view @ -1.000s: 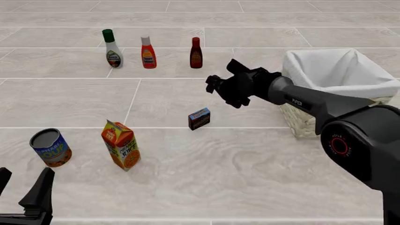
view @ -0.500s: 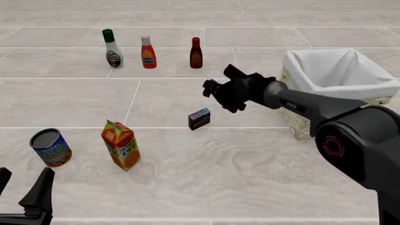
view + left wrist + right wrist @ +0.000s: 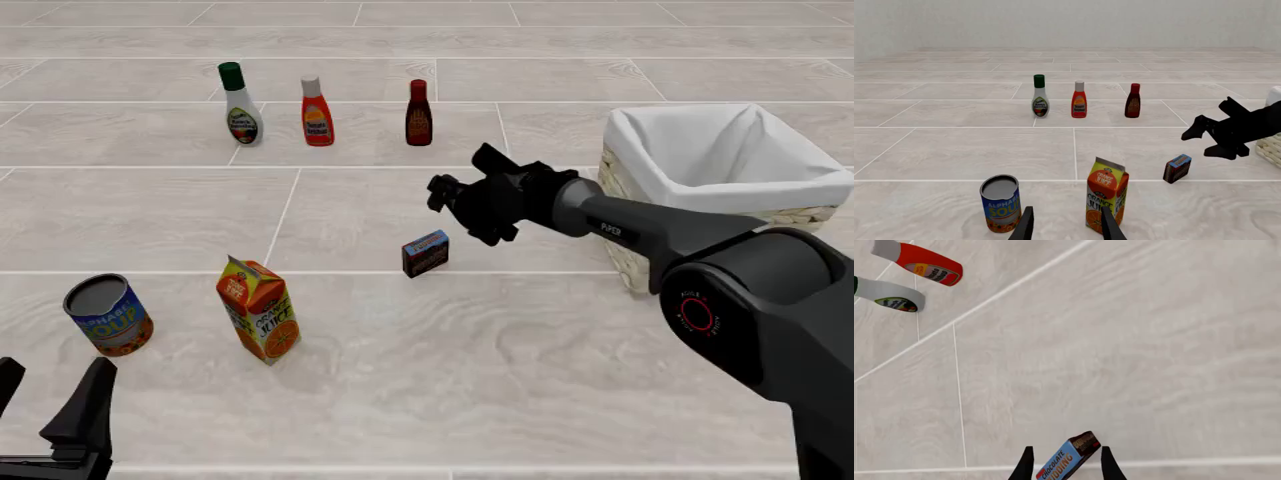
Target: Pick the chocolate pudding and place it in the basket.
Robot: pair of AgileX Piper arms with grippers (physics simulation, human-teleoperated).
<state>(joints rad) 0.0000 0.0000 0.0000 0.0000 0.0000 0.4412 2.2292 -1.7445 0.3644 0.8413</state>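
Now: closing in on the chocolate pudding [image 3: 426, 253] w/ right gripper [image 3: 461, 205], fingers apart, nothing held.
Box upright on floor, just below/near side of gripper in front view, well left of basket [image 3: 721, 160]; between finger tips in right wrist view but askew. Best to rotate wrist to square w/ box's narrow faces, centre, then descend straight & clamp low. Left gripper [image 3: 1066, 227] parked near orange juice carton [image 3: 258, 310], apart, empty.

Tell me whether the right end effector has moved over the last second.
Yes. The right end effector shifted left, away from the basket and toward the space above the chocolate pudding.
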